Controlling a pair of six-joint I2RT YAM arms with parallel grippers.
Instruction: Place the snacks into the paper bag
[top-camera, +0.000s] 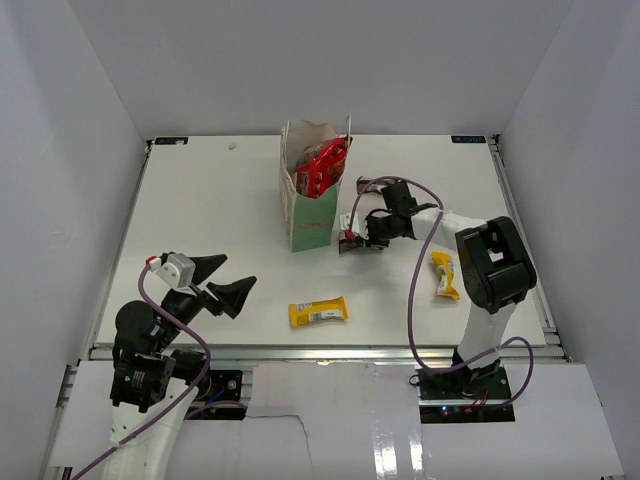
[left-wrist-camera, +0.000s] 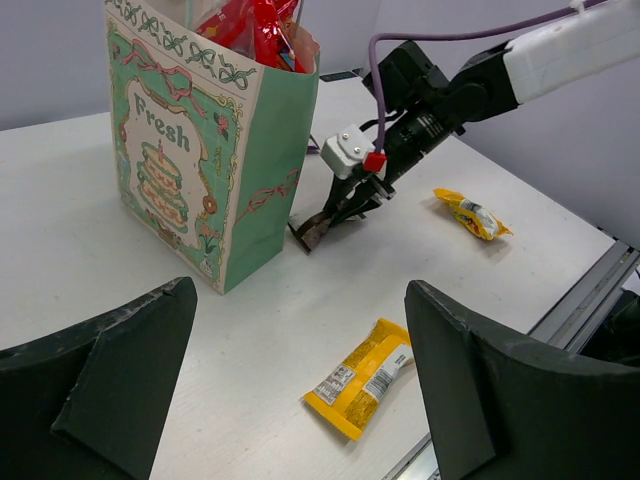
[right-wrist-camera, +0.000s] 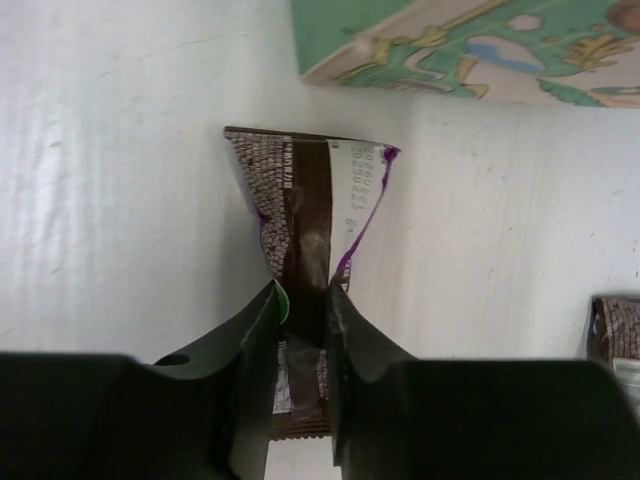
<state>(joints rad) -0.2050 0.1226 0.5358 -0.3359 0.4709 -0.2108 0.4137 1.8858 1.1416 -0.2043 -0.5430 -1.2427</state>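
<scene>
Right wrist footage is showing the right gripper (right-wrist-camera: 300, 300) pinching a dark brown bar (right-wrist-camera: 305, 190) across its middle, just beside the paper bag (top-camera: 310, 225). The left gripper (top-camera: 238, 272) is hovering with jaws spread wide, gripping nothing. A red-orange packet (top-camera: 325, 165) is poking from the bag, while a yellow bar (top-camera: 318, 313) and a second yellow bar (top-camera: 445, 275) are lying apart on the table (top-camera: 200, 220).

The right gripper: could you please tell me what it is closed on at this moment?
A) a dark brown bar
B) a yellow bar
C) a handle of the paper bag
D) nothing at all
A: the right wrist view shows the right gripper pinched on the dark brown bar, whose wrapper crumples inward between the fingers.
</scene>
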